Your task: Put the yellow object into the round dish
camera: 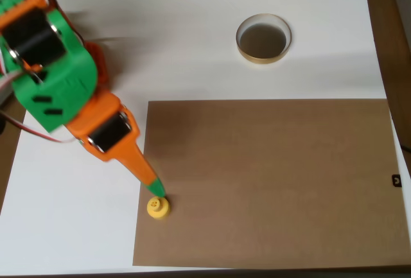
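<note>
Overhead view. Gripper [156,191], orange with a green tip, reaches down to the yellow object [158,207]; tip sits at its top edge, seemingly touching. Jaw spread cannot be told from this angle. Yellow object rests at the left edge of a brown mat [270,182], low in frame. Round dish [263,39] sits well apart, up on the white table [77,226]. Dark wood strip along the right.
</note>
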`<state>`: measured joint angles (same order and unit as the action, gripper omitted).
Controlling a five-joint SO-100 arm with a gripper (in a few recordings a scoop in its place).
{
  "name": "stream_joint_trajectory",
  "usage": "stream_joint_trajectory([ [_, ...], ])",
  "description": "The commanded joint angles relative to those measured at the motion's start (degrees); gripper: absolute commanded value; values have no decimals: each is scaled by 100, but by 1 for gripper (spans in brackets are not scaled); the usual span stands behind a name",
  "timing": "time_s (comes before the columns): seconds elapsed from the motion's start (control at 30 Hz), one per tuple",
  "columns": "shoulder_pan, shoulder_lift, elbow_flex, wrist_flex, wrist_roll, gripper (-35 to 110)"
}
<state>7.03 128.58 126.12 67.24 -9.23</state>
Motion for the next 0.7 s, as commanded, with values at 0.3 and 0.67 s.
stream_joint_trajectory([
  [0.3, 193, -2083, -1327, 272, 35, 30],
  [0.67, 325, -2962, -1318, -237, -70, 29],
])
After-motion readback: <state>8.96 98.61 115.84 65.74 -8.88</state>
